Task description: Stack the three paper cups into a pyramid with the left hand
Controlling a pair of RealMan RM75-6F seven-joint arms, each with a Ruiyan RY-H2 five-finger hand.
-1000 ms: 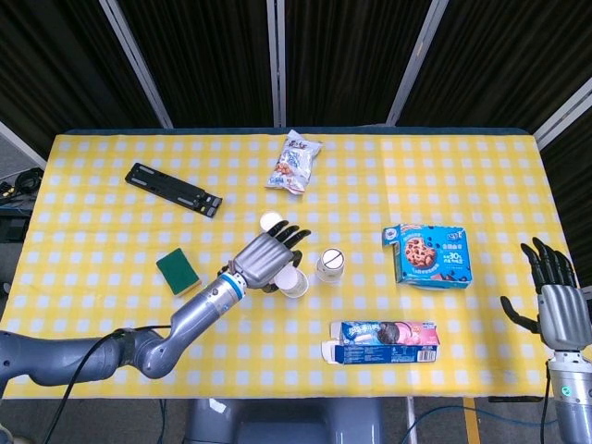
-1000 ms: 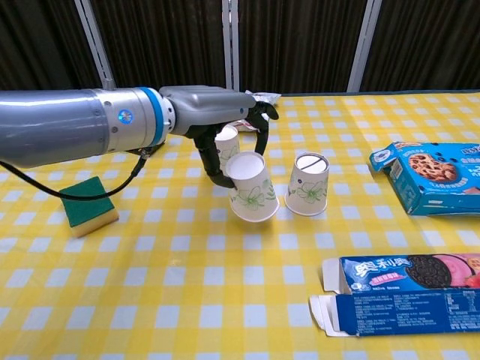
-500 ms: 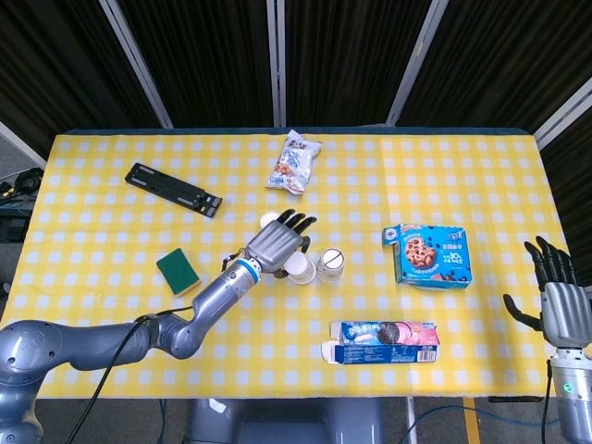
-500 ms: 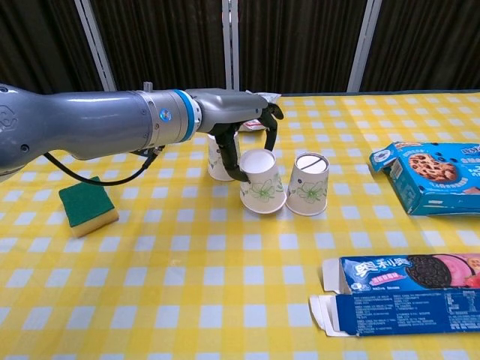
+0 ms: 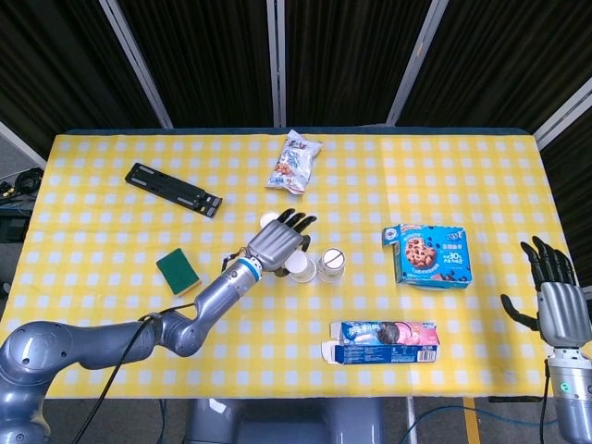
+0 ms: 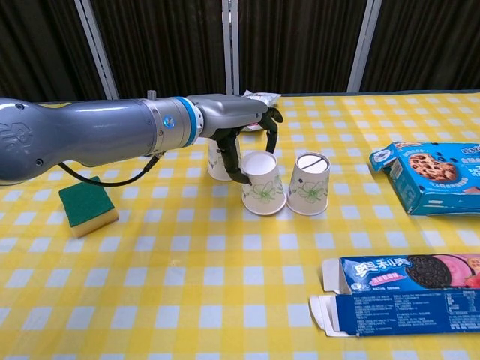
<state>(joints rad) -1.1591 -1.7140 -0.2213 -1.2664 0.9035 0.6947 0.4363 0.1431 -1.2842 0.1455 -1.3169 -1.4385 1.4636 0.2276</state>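
Left hand point(image 6: 241, 124) fingers curled around inverted white floral paper cup point(image 6: 263, 184), beside second cup point(image 6: 308, 184); third cup point(image 6: 218, 159) behind. Right hand point(image 5: 561, 298) fingers spread, empty.

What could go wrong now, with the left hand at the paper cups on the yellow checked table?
1. The left hand holds the middle upside-down white paper cup with green flowers right beside the right-hand paper cup; opening the fingers carelessly may knock either over.
2. The third paper cup stands just behind the fingers, so pulling the hand back could tip it.
3. Light cups may slide on the checked tablecloth, leaving an uneven base.
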